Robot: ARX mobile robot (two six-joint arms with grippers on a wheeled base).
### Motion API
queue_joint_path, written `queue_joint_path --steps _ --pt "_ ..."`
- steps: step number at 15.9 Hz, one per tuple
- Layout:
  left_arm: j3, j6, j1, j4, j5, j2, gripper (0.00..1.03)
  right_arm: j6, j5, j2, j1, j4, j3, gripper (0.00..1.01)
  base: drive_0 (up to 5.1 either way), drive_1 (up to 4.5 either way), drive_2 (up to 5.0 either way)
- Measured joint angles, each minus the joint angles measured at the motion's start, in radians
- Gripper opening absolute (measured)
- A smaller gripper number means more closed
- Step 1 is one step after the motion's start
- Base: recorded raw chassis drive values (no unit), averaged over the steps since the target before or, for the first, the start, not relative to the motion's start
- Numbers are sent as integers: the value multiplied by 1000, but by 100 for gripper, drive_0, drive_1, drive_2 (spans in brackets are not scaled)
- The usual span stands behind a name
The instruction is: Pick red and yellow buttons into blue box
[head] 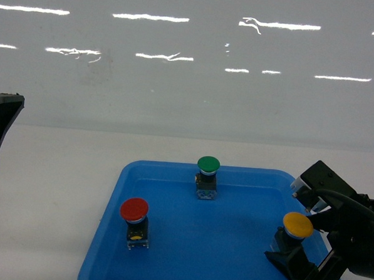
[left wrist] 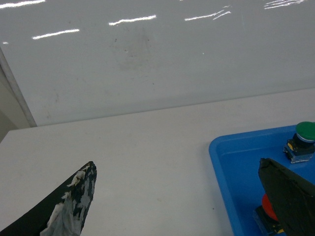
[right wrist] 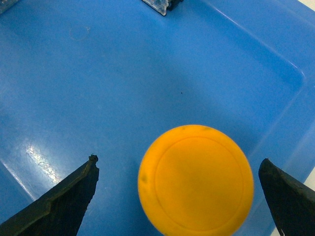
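Yellow button: we see it upright in the right front part of the shallow blue tray, close to the tray's right wall; from the right wrist camera its cap fills the lower middle of the picture.
Right gripper: we find its fingers spread apart on either side of the yellow button, one dark fingertip left of the cap and the other to its right, neither touching it in the wrist view.
Red button: it stands upright on its black-and-clear block in the left front part of the tray, well apart from the yellow one.
Green button: it sits near the tray's back wall, between the other two but farther away from us; nothing lies between it and the gripper.
Left gripper: we see it held above the white table, left of the tray, fingers wide apart and gripping nothing; one fingertip is scuffed pale, the other partly hides the red button in the left wrist view.
Blue box: it is the shallow blue tray that holds the buttons.
Background: a glossy white wall with light streaks rises behind the table.
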Motion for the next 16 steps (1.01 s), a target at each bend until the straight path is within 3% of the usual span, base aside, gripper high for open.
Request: queue_joint_path --steps 6,8,12,16 --pt "0 0 0 0 0 0 98 63 47 24 10 211 -69 98 0 0 0" --pt "0 0 0 0 0 0 98 114 52 24 10 289 -89 98 0 0 0" --pt "0 0 0 0 0 0 98 204 42 21 11 338 -127 98 0 0 0" --pt "0 0 0 0 0 0 98 222 26 22 18 373 -145 98 0 0 0"
